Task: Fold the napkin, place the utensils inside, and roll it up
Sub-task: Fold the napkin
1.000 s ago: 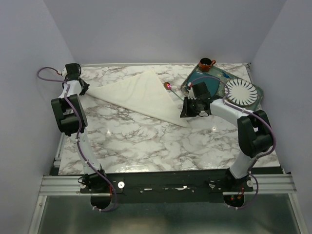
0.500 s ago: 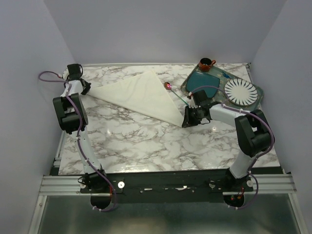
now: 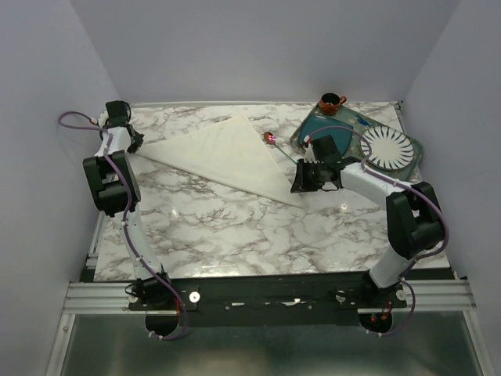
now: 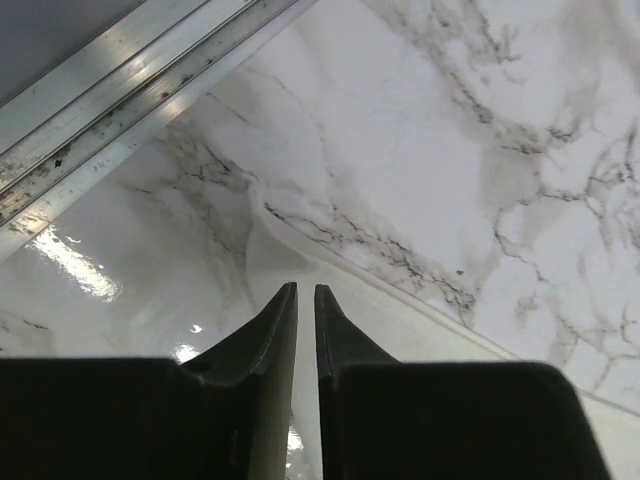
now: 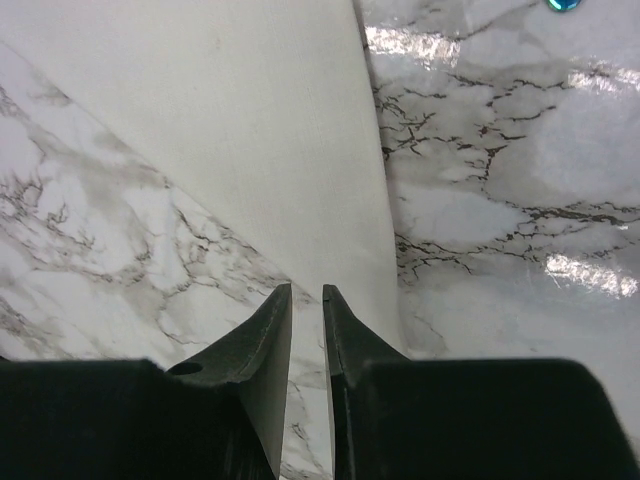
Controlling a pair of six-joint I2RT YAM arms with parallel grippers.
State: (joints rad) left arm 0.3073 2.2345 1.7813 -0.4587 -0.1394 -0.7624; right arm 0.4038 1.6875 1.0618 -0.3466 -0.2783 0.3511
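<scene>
The napkin [image 3: 227, 155] is lying flat on the marble counter [image 3: 235, 235], folded into a big cream triangle. One long point reaches out to the far left. The top corner is toward the back of the counter, and the third corner tapers down to the right, near the middle.

The spoon [image 3: 270, 139] isn't on the cloth. It sits on the bare counter just off the napkin's right edge, pinkish bowl toward the back and the thin teal handle angling down to the right.

The left fingers [image 4: 265, 340] are right over the napkin's far-left point, close to the metal rail at the counter's edge. They're barely parted, just a thin slit, and I can't see any cloth caught in it.

The right fingers [image 5: 265, 340] are the same deal at the other end. They hang over the lower-right corner of the napkin, tips a narrow gap apart, and you can see cloth and marble straight through the gap, so they're not pinching anything.

Farther out on the right there's a teal tray [image 3: 319, 124] with a white ribbed plate [image 3: 385, 147] on it. A small brown cup [image 3: 331, 102] sits at the tray's back edge. All of that is well apart from the napkin.
</scene>
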